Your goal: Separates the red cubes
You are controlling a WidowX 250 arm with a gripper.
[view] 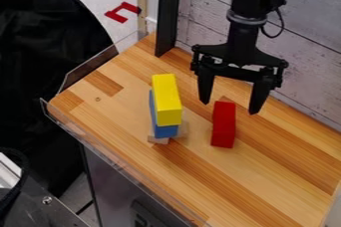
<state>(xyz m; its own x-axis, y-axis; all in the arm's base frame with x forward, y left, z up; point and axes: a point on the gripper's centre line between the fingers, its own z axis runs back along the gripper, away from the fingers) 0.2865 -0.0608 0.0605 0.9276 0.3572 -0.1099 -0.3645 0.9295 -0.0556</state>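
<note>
my gripper [230, 108]: fingers spread wide. red block [224, 124] on the wooden counter [266, 186], just camera-side of my fingertips, in line with the gap. long axis runs upright.

Looks like a robotics lab or workshop corner: black arm [241, 37] hung over a butcher-block-style wooden top [259, 181] with clear plastic edging [90, 69], colored blocks set out on it. Grey plank-pattern wall panel [306, 47] behind, black upright [168, 14] beside it, pale floor past the edge (black fabric [47, 37] at left, source unclear). Metal hardware with a bolt [47, 200] sits lower left.
</note>
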